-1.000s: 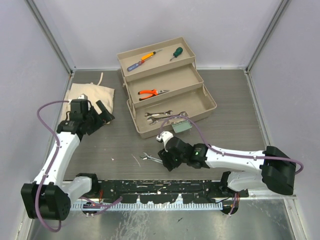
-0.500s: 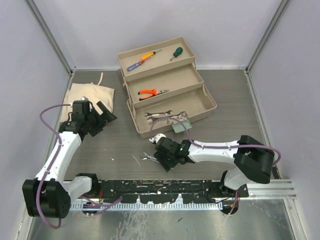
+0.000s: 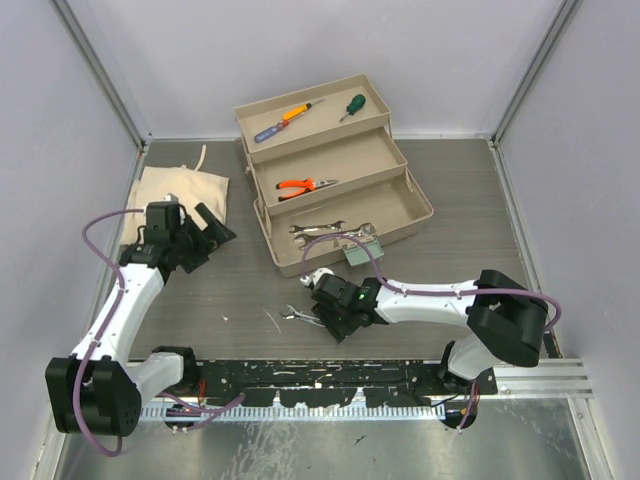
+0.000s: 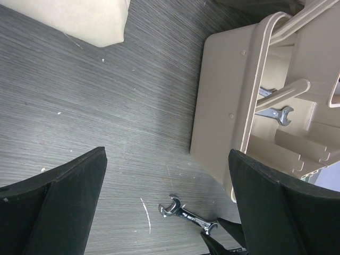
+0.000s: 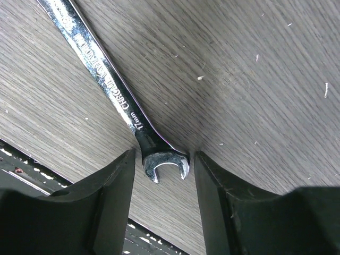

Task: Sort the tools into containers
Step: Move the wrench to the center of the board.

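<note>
Wrench (image 5: 109,90): polished metal, glossy, stamped txt. Table (image 5: 255,95): matt wood-grain, fine specks. Toolbox (image 4: 223,106): smooth tan plastic, matt. Bag (image 3: 182,188): cream cloth.

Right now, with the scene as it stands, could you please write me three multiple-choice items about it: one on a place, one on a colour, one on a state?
1. Where do the orange-handled pliers lie?
A) on a hook
B) in the middle tray
C) in a cup

2. What colour is the handle of the screwdriver at the right of the farthest tray?
A) green
B) white
C) pink

3. How is the loose wrench?
A) lifted in the air
B) standing upright
C) flat on the table, one end between the right hand's open fingers

Answers:
1 B, the pliers lie alone in that tray.
2 A, the top view shows green.
3 C, the right wrist view shows a finger on each side of its end.
</note>
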You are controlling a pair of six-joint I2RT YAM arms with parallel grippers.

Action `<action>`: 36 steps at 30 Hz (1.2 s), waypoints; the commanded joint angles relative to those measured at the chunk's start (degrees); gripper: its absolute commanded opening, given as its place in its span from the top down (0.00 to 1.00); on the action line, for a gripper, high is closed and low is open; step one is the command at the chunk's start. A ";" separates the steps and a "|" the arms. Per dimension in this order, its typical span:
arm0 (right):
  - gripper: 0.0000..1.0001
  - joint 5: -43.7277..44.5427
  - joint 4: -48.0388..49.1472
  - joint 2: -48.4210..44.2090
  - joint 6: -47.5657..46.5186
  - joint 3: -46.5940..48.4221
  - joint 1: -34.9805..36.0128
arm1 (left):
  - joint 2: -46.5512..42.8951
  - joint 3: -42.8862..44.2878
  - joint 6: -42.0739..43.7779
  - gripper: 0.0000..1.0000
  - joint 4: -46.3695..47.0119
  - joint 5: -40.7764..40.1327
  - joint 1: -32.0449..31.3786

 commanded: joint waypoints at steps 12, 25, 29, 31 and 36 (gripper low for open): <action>0.63 -0.67 -1.15 0.57 8.16 0.67 1.27 | -3.71 -3.22 -3.82 0.02 -1.40 1.72 0.31; 0.65 1.85 3.09 14.07 9.47 13.79 3.47 | -18.18 -14.45 -11.52 0.02 -4.37 -1.21 -1.45; 0.65 2.18 3.50 19.23 9.23 19.77 3.46 | -18.84 -16.55 -12.83 0.00 -2.91 -1.65 -1.45; 0.64 1.68 3.56 21.91 9.17 22.58 3.47 | -18.41 -17.18 -12.99 0.03 -1.71 -1.18 -1.48; 0.64 1.33 4.13 26.01 8.83 27.08 3.48 | -16.87 -17.52 -12.08 0.06 -0.15 -1.22 -1.48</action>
